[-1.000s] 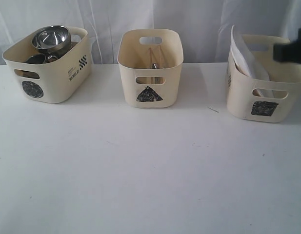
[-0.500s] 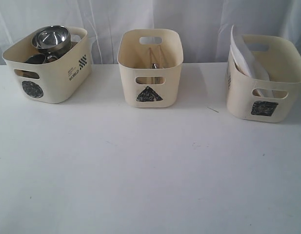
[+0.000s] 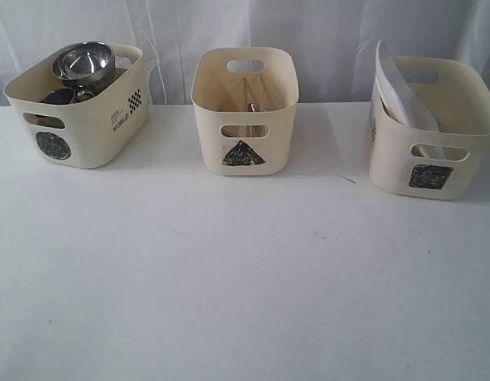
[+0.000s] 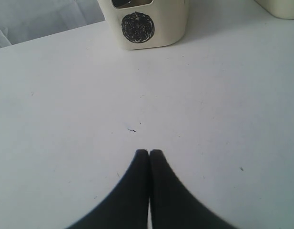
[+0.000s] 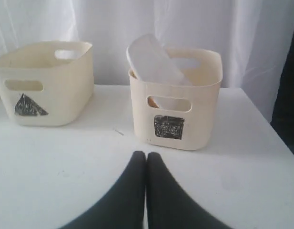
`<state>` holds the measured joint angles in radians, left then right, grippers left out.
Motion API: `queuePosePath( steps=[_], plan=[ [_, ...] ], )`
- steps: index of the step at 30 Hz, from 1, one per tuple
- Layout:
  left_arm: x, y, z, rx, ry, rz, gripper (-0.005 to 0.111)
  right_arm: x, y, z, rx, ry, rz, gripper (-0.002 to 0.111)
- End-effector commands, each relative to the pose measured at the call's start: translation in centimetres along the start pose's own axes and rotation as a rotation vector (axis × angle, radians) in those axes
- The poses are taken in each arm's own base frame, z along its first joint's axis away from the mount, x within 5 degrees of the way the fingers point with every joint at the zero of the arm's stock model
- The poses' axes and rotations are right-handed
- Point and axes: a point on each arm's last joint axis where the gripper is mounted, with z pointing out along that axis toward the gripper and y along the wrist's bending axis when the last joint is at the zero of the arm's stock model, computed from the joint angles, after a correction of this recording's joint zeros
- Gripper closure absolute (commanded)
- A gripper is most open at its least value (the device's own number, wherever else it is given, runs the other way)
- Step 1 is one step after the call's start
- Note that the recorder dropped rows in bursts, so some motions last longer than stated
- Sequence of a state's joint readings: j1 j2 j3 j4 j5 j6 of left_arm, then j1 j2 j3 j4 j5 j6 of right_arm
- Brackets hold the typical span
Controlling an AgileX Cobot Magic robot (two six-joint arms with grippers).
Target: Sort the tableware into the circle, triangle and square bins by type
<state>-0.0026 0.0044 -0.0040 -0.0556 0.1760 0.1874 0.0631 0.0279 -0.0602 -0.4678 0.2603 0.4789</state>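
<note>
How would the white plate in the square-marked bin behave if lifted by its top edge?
The white plate looks rigid and smooth, so it would probably keep its shape but might slip. It stands tilted in the square bin, rising above the rim, so a push could tip it.

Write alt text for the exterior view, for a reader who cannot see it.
Three cream bins stand in a row on a white table: the circle bin, left, holds a steel bowl; the triangle bin, middle, holds cutlery; the square bin, right, holds a tilted white plate.
</note>
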Motion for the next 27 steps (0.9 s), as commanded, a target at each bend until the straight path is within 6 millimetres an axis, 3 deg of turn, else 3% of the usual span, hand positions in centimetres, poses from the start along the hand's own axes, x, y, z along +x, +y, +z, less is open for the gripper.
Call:
queuePosePath(
  steps=[1,9,27],
  plan=[
    [0.08,-0.02,0.02,-0.001,-0.003,-0.01,0.107,1.54,0.45,0.2,-0.05,-0.007,-0.129,0.108],
    [0.07,-0.01,0.02,-0.002,-0.005,-0.01,0.107,2.06,0.65,0.18,-0.079,0.046,-0.213,0.108],
    [0.07,-0.01,0.02,-0.002,-0.005,-0.01,0.107,2.15,0.64,0.17,-0.078,0.055,-0.212,0.108]
  ],
)
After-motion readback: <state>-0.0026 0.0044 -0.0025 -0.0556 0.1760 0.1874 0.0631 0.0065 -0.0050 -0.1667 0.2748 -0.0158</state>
